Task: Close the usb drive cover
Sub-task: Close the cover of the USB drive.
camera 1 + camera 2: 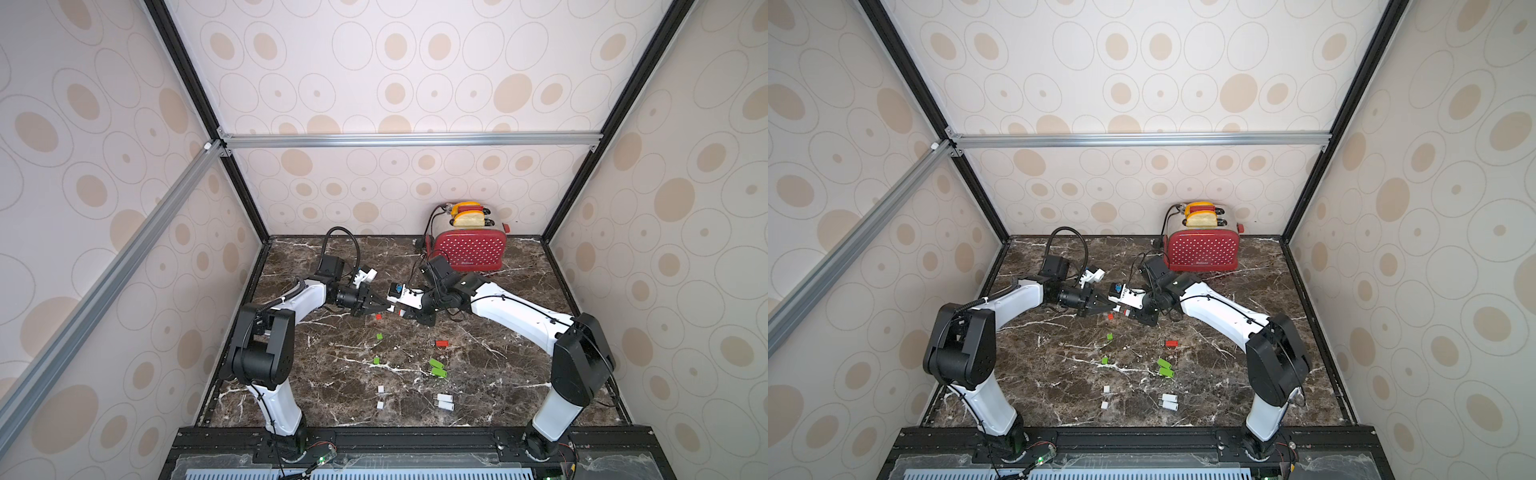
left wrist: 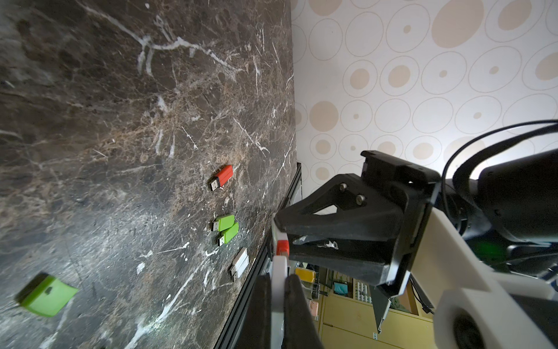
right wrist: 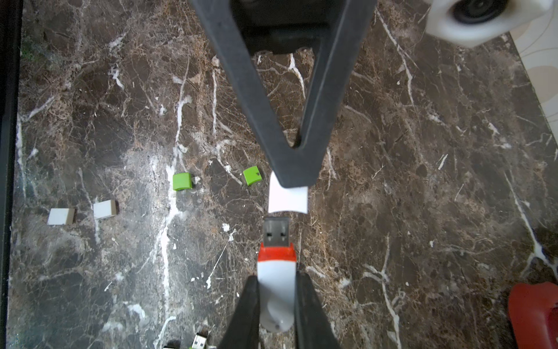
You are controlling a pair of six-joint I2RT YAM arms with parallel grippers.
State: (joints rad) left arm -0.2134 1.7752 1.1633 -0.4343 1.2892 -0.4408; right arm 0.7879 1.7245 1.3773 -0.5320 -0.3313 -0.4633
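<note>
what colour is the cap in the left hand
White. The cap, pinched in the left hand, shows best in the right wrist view.

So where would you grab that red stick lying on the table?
Probably by the plastic body of the red USB drive, from above, jaws across its two long sides. It lies flat on the table, so those sides are reachable, and the metal plug stays free to be covered.
</note>
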